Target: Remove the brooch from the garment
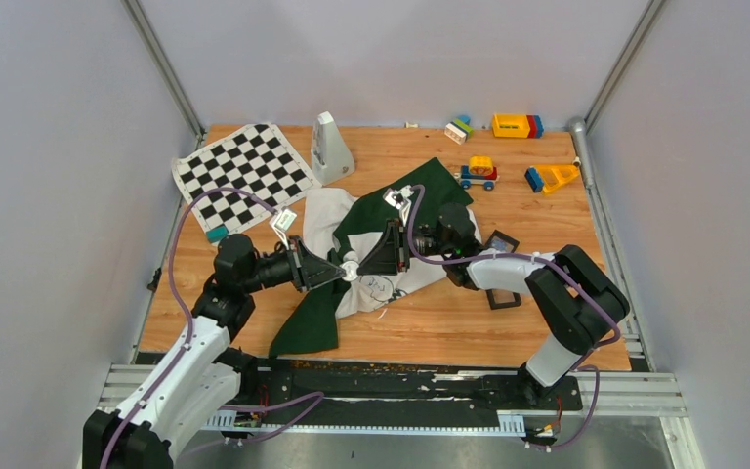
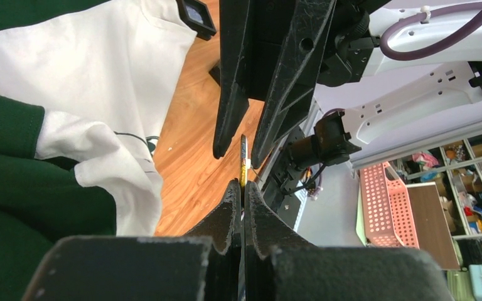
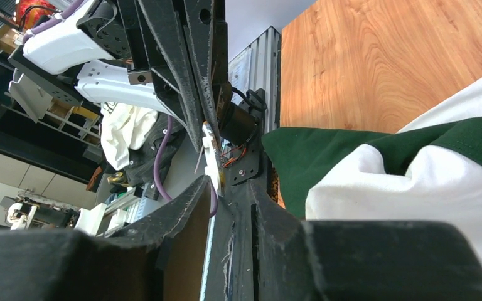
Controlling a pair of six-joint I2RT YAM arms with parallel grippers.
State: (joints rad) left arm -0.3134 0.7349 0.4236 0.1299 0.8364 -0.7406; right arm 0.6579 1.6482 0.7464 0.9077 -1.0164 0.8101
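The brooch (image 2: 243, 168) was in the air above the middle of the table (image 1: 557, 244). It was a flat, round, whitish disc standing on edge. In both wrist views it looked apart from the garment (image 2: 100, 75), which lay crumpled below and to the side. A small white bit (image 3: 211, 153) sat against it, and I could not tell what that was.

On the left, the left gripper (image 2: 242, 188) had its fingers pressed together on one end of the brooch, pinching only a narrow part of it. Just beside it, coming from the opposite side, the right gripper (image 3: 226, 191) had its fingers a little spread, one on each side of the free end. I saw no contact between the right fingers and the brooch. Further right, a small black tray (image 1: 500, 241) lay on the table, well apart from both grippers.

To me it looked like a handing over from one gripper to the other, and this was the delicate point. The piece was tiny and held by its edge. If the right fingers closed off centre or pushed along it, it could turn in the left pinch and slip out. If the left fingers let go before the right pair was really tight, it would drop. Below lay the folded garment, white and dark green, where so small a thing could hide in a crease or catch the cloth with its pin.
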